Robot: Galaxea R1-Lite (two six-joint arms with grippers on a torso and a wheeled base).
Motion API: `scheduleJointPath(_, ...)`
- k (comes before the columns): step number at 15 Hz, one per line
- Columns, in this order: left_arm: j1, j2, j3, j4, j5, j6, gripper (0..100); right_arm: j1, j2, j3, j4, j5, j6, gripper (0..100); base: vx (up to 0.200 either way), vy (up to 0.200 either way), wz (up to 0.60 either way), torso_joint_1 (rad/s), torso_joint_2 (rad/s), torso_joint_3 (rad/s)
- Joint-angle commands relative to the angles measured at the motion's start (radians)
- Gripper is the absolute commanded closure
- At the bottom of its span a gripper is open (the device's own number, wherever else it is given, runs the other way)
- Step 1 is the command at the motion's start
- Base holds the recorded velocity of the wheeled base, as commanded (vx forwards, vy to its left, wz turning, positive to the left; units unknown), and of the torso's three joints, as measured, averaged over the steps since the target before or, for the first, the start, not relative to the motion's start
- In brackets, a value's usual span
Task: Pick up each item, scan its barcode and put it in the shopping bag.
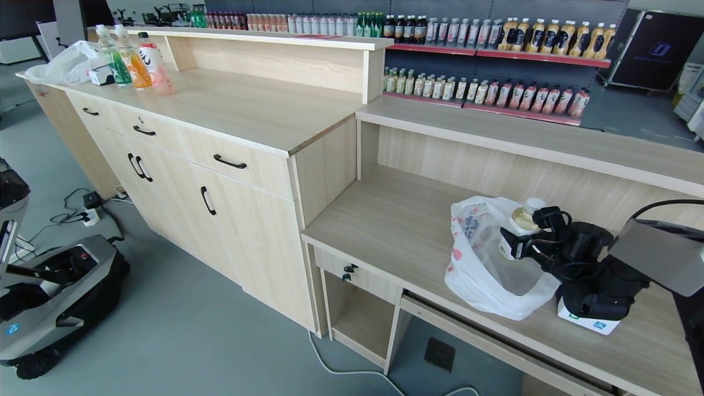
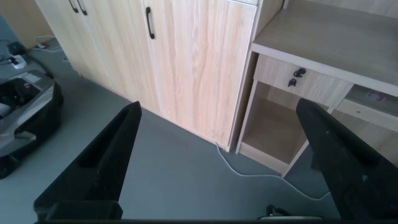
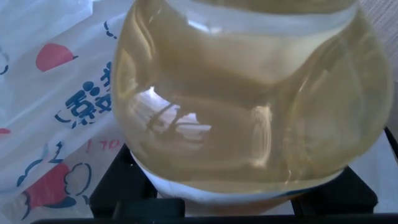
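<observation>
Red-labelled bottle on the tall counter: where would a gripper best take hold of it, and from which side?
The red-labelled bottle is probably best gripped around its labelled body, coming from the bare side of the counter, away from the orange bottle. It stands upright at the end of a tight row, so that flank is open while the other is crowded.

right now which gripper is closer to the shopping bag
Right. The right gripper holds a bottle at the mouth of the shopping bag on the counter; the left gripper hangs open above the floor, well away from it.
</observation>
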Motion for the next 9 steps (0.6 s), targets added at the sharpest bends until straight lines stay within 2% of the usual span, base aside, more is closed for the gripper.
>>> scheduleJointPath(1, 0.0, 0.0, 0.0, 0.0, 0.0, 0.0, 0, 0.0, 0.021, -0.004, -0.004, 0.001, 0.0, 100, 0.0, 0.0, 0.0, 0.0, 0.0, 0.0)
scheduleJointPath(9, 0.0, 0.0, 0.0, 0.0, 0.0, 0.0, 0, 0.0, 0.017, -0.01, -0.006, 0.001, 0.006, 100, 0.0, 0.0, 0.0, 0.0, 0.0, 0.0)
